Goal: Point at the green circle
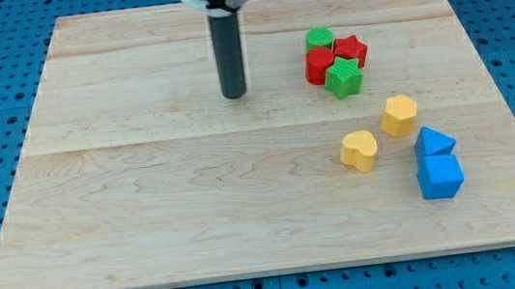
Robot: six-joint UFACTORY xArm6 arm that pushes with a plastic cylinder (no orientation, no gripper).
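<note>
The green circle [319,37] sits at the view's upper right, at the top of a tight cluster with a red star [351,49], a red block [319,63] and a green star [344,77]. My tip [234,95] rests on the board well to the left of this cluster, apart from every block. The dark rod rises from the tip to the view's top edge.
A yellow hexagon [398,114] and a yellow heart [359,149] lie right of centre. A blue triangle [433,140] and a blue cube [440,176] touch at the lower right. The wooden board [148,206] lies on a blue pegboard surface.
</note>
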